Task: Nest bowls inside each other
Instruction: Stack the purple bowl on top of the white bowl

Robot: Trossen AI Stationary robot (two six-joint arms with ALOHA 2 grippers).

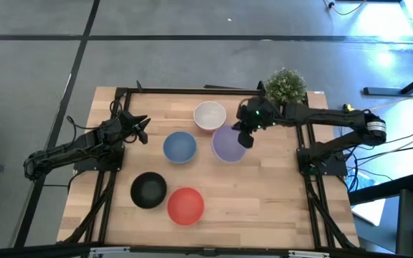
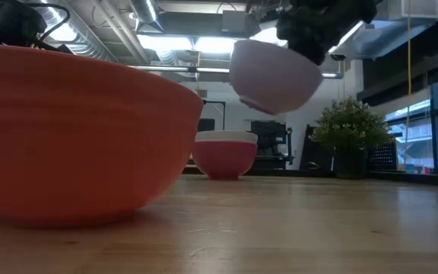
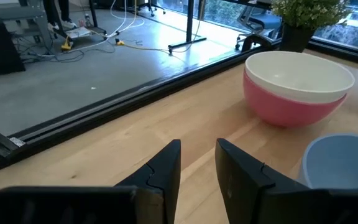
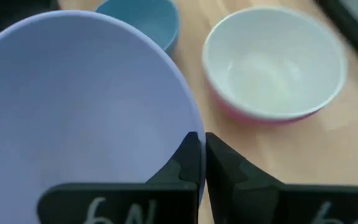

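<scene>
Already the right gripper (image 1: 244, 137) is clamped on the rim of the round lavender plastic bowl (image 1: 228, 145), holding it aloft beside the white bowl (image 1: 209, 115) nested in the crimson-pink bowl (image 3: 284, 107), presumably the stack it joins. Left gripper (image 1: 139, 129) waits, fingers slightly parted.

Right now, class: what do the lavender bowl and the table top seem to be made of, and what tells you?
Lavender bowl, held at its rim by the right gripper above the table: probably plastic or melamine, with a smooth, evenly coloured matte surface; glazed ceramic cannot be ruled out. Table top: wood, likely butcher-block, showing jointed pale strips with visible grain and a light satin finish.
</scene>
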